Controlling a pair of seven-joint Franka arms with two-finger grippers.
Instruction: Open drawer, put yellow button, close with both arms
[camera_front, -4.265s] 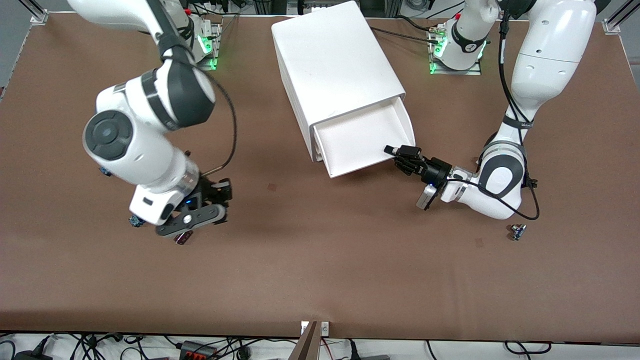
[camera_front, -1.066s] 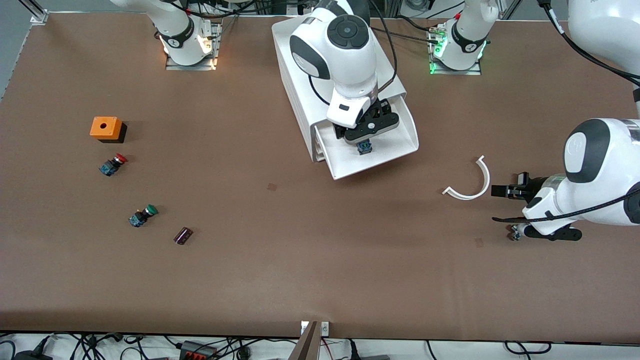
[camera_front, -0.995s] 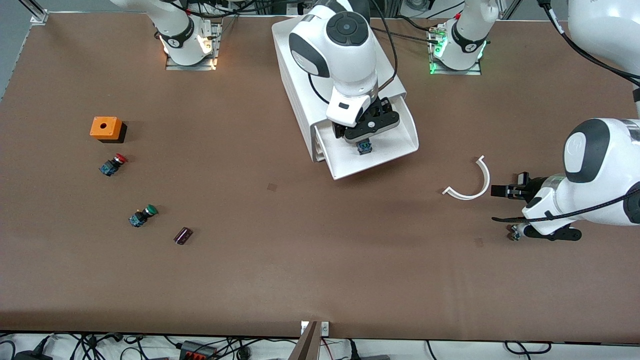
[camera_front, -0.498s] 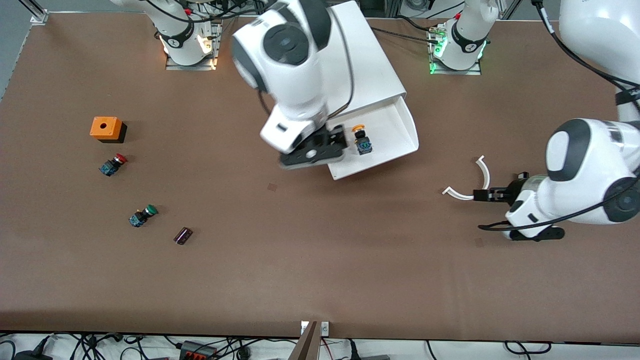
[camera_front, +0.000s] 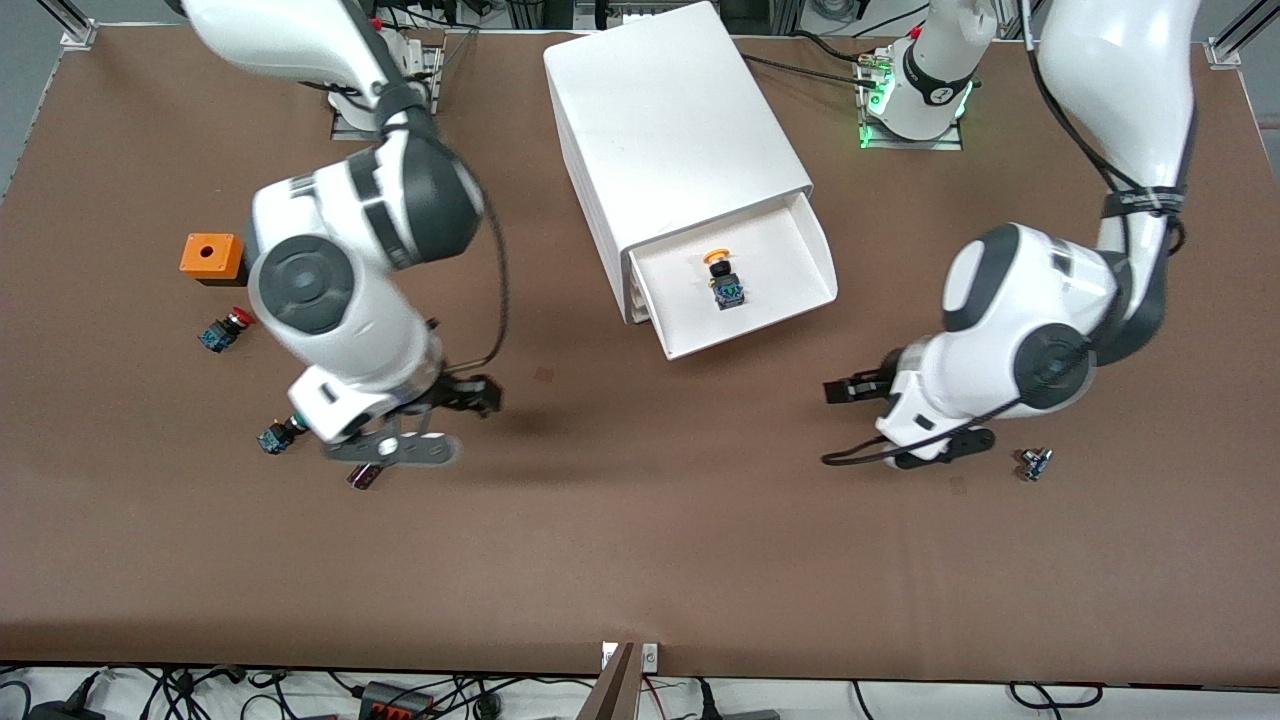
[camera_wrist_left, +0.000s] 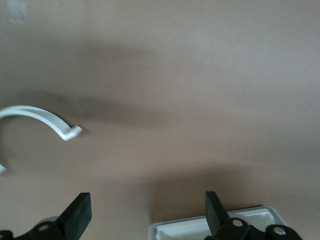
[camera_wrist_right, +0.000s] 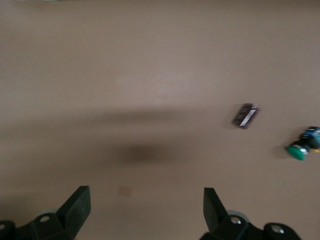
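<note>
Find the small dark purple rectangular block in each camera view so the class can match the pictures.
Front view: the small dark purple rectangular block peeks out from under the right arm's wrist, toward the right arm's end.
Left wrist view: not in it.
Right wrist view: the block lies in the open.
Shared landmark: the green-capped button beside it, in the front and right wrist views.

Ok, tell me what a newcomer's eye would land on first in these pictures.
First, the white cabinet at the table's middle, its top drawer pulled open with the yellow button lying inside. Next, the two big arms on either side: the right gripper hangs open over bare table near the green-capped button, and the left gripper, also open, is over the table nearer the front camera than the drawer.
</note>
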